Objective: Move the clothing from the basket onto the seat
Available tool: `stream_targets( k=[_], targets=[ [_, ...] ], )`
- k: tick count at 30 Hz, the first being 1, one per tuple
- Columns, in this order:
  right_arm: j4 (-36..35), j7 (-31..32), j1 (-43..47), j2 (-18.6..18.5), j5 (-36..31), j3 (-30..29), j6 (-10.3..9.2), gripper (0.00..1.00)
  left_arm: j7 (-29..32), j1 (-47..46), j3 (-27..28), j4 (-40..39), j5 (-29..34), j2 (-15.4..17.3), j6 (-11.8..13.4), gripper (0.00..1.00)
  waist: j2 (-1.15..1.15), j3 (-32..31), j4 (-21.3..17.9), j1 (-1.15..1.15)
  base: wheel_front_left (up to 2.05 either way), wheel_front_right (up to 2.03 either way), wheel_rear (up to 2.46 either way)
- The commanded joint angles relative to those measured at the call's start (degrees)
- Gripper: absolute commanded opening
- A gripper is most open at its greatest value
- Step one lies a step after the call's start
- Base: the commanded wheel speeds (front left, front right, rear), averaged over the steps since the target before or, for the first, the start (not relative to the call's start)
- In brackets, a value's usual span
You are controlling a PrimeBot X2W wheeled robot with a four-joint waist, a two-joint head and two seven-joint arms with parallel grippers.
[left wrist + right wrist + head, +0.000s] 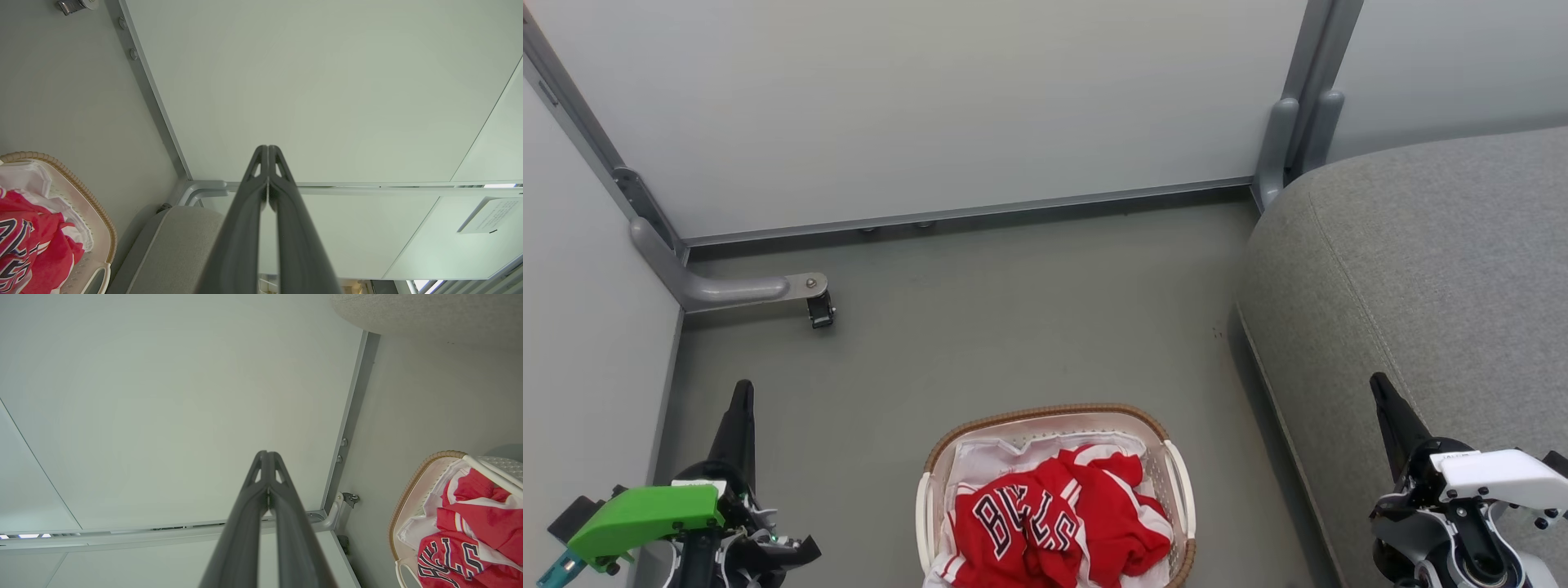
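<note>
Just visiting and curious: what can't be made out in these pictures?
- Head view: near end of the basket, cut by the bottom edge.
- Head view: full lettering on the red jersey, hidden by folds.
- Head view: anything under it, covered by jersey and white liner.
- Head view: how far the seat runs, past the right edge.
- Left wrist view: print on the paper notice, too small.

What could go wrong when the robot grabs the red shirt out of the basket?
The red jersey lies crumpled on a white liner, so a grab might drag the liner out too. The basket looks light; a tug could tip it. The left fingers and right fingers are shut; unopened, they would only poke the cloth.
</note>
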Motion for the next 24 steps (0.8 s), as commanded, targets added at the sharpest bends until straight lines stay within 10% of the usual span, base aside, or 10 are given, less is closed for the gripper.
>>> stream_targets(
  k=[1, 22, 23, 24],
  targets=[
    [-0.18, 0.13, -0.44, -0.16, 0.23, -0.09, 0.0, 0.0, 0.15, -0.67, 0.06, -0.08, -0.18, 0.41, -0.29, 0.0, 0.0, 0.0, 0.0, 0.0, 0.0, 0.0, 0.0],
    [-0.19, 0.13, -0.44, -0.17, 0.23, -0.09, 0.0, 0.0, 0.15, -0.67, 0.06, -0.08, -0.18, 0.42, -0.29, 0.0, 0.0, 0.0, 0.0, 0.0, 0.0, 0.0, 0.0],
    [0.3, -0.01, 0.13, 0.09, -0.01, 0.01, 0.0, 1.0, -0.05, 0.09, -0.01, 0.32, 0.0, -0.08, 0.01, 1.0, 0.0, 0.0, 0.0, 0.0, 0.0, 0.0, 0.0],
    [0.56, -0.02, 0.29, 0.18, -0.03, 0.04, -0.01, 1.0, -0.1, 0.22, -0.02, 0.67, 0.03, -0.14, 0.02, 1.0, 0.0, 0.01, 0.0, 0.0, 0.0, 0.0, 0.0]
  ],
)
